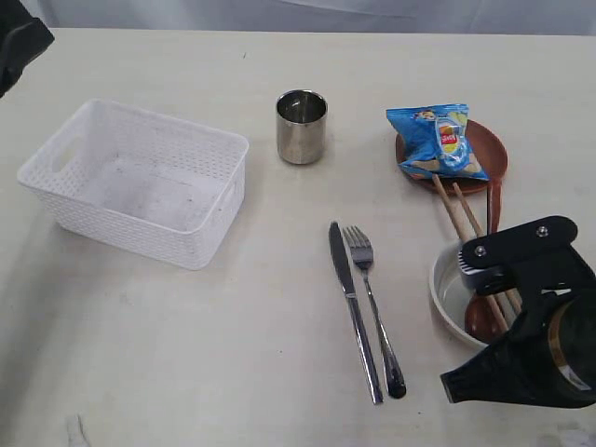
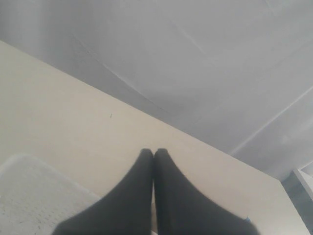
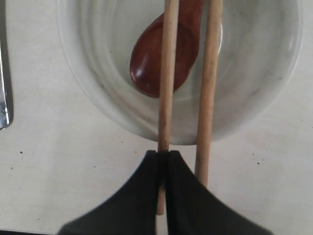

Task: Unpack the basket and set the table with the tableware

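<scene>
The white basket [image 1: 140, 237] stands on the table [image 1: 233, 372] at the left, and nothing shows inside it. A steel cup [image 1: 301, 126] stands behind the middle. Knife [image 1: 352, 307] and fork [image 1: 372, 298] lie side by side in front. A brown plate [image 1: 489, 149] is at the right. The chopsticks [image 1: 456, 209] reach from it across the pale bowl [image 1: 442, 289], which holds the wooden spoon [image 1: 480, 317]. My right gripper [image 3: 164, 154] is shut on one chopstick [image 3: 168, 73] just outside the bowl's rim [image 3: 98, 88]; the other chopstick [image 3: 210, 73] lies beside it. My left gripper [image 2: 154, 152] is shut and empty.
A blue snack bag [image 1: 438, 140] lies on the brown plate. The right arm's black housing [image 1: 531, 317] covers part of the bowl. The left arm [image 1: 19, 47] shows only at the far left corner, and its wrist view catches a basket corner [image 2: 29, 196].
</scene>
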`<state>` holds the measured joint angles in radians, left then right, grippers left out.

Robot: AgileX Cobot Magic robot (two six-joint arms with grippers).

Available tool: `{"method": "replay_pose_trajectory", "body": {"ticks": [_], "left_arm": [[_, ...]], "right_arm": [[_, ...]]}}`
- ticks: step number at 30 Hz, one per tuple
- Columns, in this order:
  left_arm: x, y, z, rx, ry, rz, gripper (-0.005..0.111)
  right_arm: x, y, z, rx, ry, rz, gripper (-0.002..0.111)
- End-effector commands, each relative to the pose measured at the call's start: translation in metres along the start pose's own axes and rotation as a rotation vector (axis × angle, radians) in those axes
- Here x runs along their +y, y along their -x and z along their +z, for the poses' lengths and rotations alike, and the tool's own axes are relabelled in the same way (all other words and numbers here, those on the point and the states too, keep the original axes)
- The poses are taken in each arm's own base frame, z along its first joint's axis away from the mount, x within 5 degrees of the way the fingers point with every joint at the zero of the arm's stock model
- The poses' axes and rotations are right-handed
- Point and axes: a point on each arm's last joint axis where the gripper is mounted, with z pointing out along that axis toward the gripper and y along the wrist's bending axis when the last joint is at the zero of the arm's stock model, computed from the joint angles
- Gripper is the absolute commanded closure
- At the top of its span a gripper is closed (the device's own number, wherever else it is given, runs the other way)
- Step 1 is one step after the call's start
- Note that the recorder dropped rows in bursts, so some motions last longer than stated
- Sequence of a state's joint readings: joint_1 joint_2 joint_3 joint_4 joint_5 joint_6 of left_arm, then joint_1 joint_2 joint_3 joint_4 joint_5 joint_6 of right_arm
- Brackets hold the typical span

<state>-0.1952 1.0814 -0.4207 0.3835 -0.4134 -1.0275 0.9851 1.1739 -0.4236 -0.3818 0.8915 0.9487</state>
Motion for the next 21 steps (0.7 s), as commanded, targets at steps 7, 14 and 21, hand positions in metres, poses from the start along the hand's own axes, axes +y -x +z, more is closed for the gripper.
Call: {"method": "replay_pose_trajectory", "body": {"ticks": [7,14,21], "left_arm": [[0.0014,-0.0014,-0.0003,0.003,0.001,-0.002,0.107],[0.0014,-0.0014,-0.0003,0.003,0.001,-0.004,0.107],[0.0014,-0.0014,-0.0003,0.003,0.001,-0.004,0.107]], "right_arm": [[-0.0026,-0.0016,0.0022,-0.001,-0.012,0.037,0.109],[-0.0019,-0.0034,0.0022,0.019,-0.005,0.072,0.109],[-0.0017,-0.0031,0.0022,0.016,-0.002,0.046,0.109]]}}
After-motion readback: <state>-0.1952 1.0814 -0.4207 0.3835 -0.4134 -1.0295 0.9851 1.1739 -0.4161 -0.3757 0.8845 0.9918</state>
